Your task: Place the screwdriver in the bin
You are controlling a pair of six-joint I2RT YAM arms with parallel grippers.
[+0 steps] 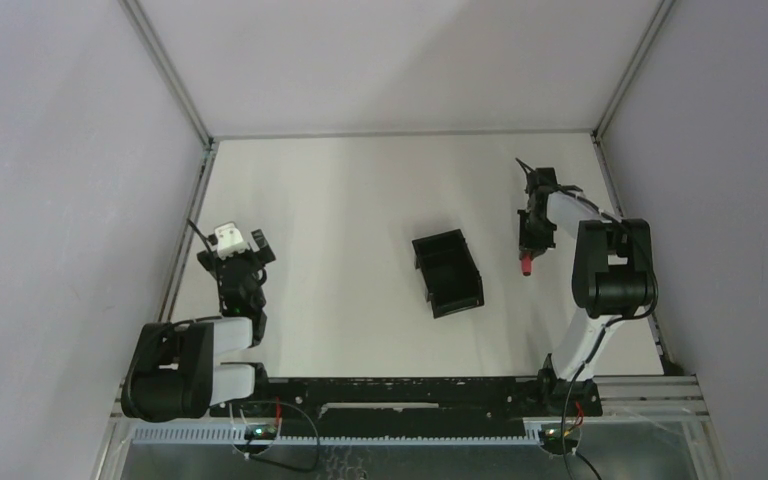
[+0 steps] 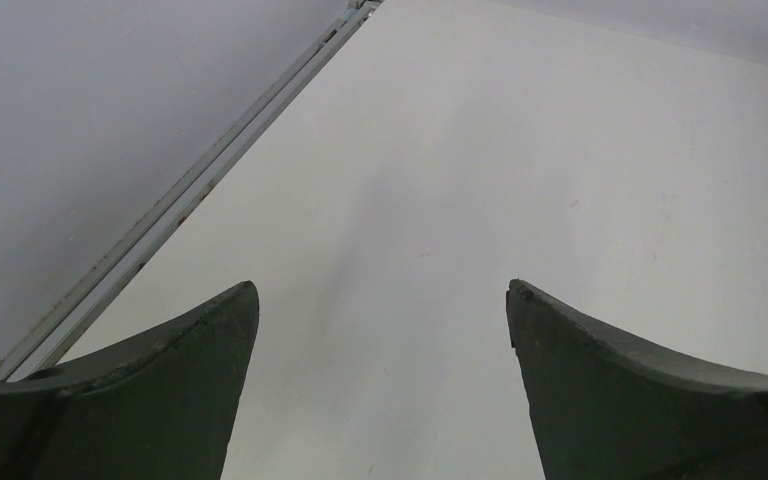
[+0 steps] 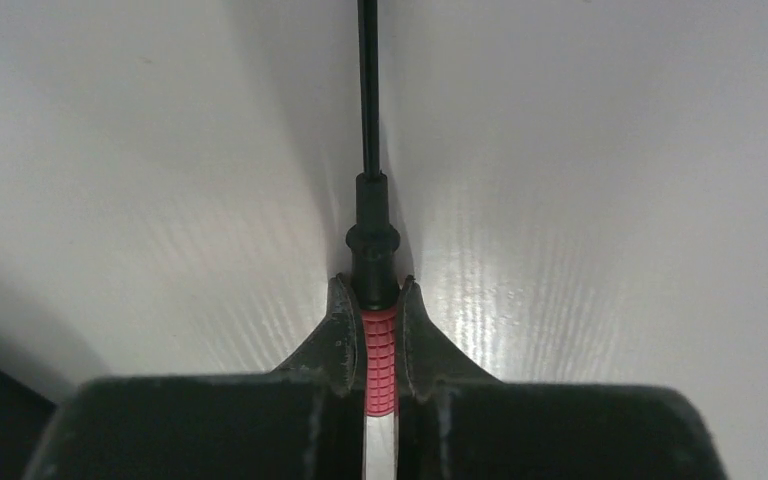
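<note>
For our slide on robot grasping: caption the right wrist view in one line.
Right gripper shut on the ribbed red-pink handle of a slim black-shafted screwdriver, white tabletop behind.

White table (image 1: 360, 190), grey walls (image 1: 50, 150), metal edge rails (image 1: 188, 225)

L jaws wide apart; R jaws clamped.

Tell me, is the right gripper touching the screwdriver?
Touching. In the right wrist view the right gripper clamps the screwdriver by its red handle, both fingers flush against it.
</note>
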